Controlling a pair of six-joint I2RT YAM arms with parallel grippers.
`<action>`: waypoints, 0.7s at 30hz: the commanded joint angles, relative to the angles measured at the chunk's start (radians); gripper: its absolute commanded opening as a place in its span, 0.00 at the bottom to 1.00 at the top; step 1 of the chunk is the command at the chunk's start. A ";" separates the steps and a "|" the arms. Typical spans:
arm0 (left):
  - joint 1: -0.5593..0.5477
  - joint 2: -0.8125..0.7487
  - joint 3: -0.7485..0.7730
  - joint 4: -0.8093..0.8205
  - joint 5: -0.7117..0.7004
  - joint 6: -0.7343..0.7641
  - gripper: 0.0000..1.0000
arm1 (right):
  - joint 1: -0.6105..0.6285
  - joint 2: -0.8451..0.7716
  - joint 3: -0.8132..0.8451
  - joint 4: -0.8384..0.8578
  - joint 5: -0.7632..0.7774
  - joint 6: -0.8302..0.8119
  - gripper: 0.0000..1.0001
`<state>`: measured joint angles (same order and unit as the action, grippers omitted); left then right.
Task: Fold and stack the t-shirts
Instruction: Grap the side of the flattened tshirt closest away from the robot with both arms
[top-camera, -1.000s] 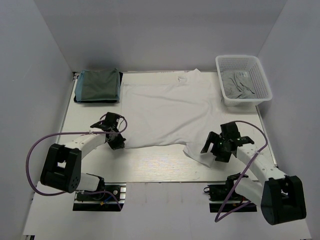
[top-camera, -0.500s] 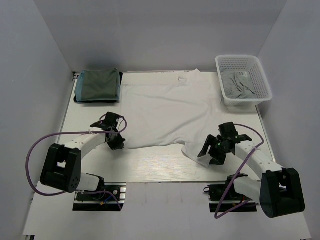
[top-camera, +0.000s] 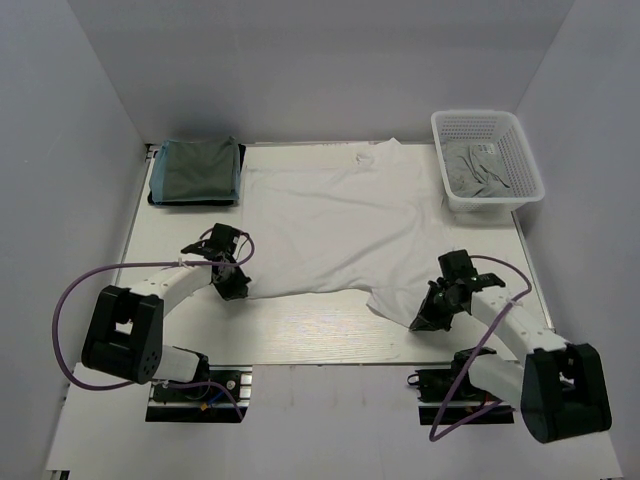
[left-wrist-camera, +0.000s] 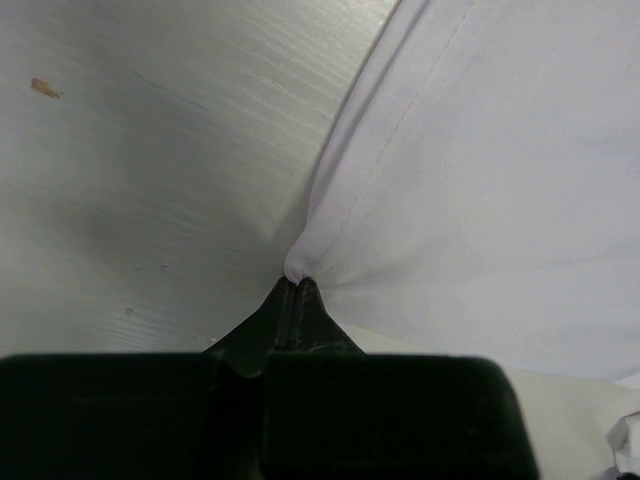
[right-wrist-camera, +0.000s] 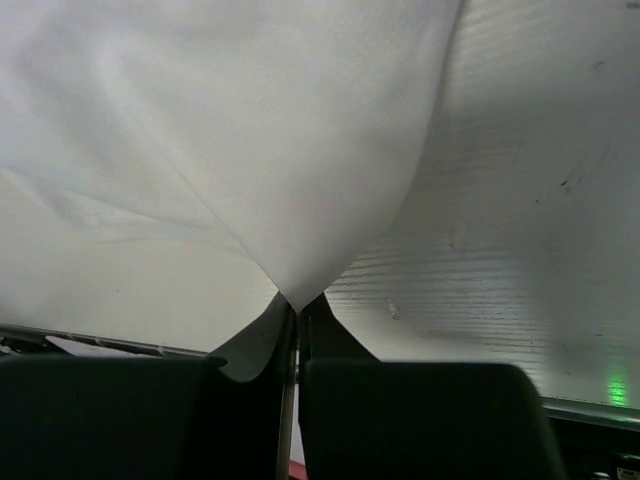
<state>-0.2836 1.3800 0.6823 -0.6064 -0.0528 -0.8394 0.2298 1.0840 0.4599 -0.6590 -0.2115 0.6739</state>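
At near edge, left claw (top-camera: 234, 288) and right claw (top-camera: 422, 321) each pinched white t-shirt (top-camera: 330, 212); level, synchronized lift judged best.

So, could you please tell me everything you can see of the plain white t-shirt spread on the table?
The plain white t-shirt is thin, soft-looking cloth, lightly wrinkled, lying spread on the pale table, collar at the right edge. Its near edge is pinched at both corners: the left gripper is shut on the left corner, the right gripper on the right one, and the cloth puckers at each pinch.
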 joint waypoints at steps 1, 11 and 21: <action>0.004 -0.035 0.017 -0.050 -0.022 -0.003 0.00 | 0.002 -0.105 0.016 -0.030 0.025 0.026 0.00; 0.004 -0.078 -0.010 -0.061 -0.022 -0.012 0.00 | 0.005 -0.364 0.167 -0.289 0.171 0.052 0.00; -0.005 -0.154 -0.009 -0.075 0.011 -0.030 0.00 | 0.003 -0.398 0.162 -0.275 0.143 0.030 0.00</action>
<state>-0.2844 1.2972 0.6720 -0.6827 -0.0540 -0.8558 0.2314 0.6777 0.6308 -0.9543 -0.0517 0.7074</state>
